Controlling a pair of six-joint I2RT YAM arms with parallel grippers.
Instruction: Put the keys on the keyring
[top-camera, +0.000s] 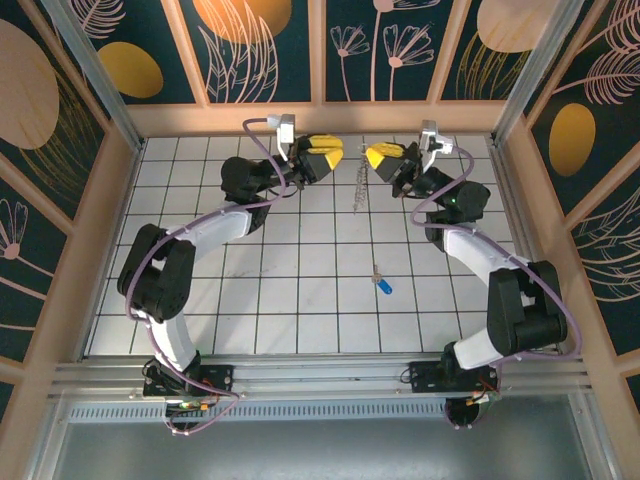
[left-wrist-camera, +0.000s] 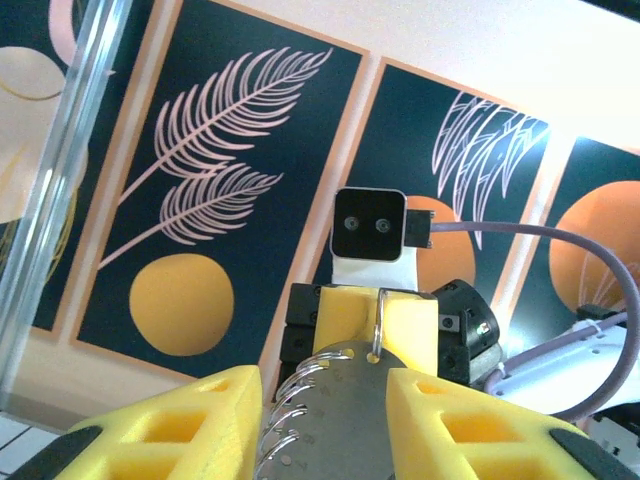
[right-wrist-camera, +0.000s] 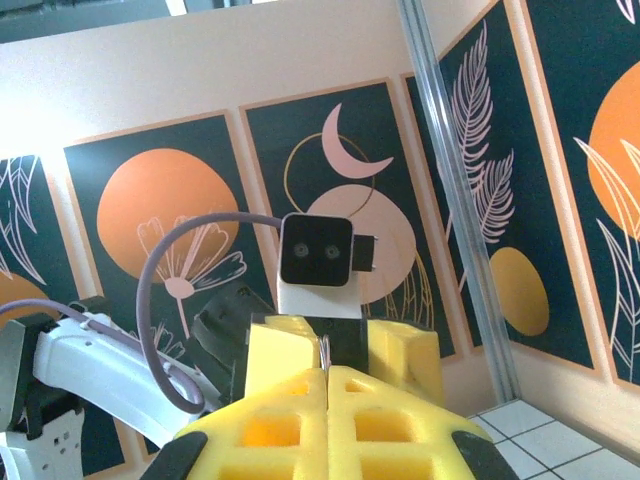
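Table (top-camera: 300, 300) of white tiles bears the key (top-camera: 384, 284); floral panels (top-camera: 255, 50) surround it.

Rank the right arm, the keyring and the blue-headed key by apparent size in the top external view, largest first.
1. right arm, by far the largest.
2. keyring, a thin dangling strip. It is raised nearer the camera, so its lead over the key is unsure.
3. key, lying flat on the tiles.

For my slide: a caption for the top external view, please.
Left pincer and right pincer face across the dangling keyring; the blue key lies on the tiled table.
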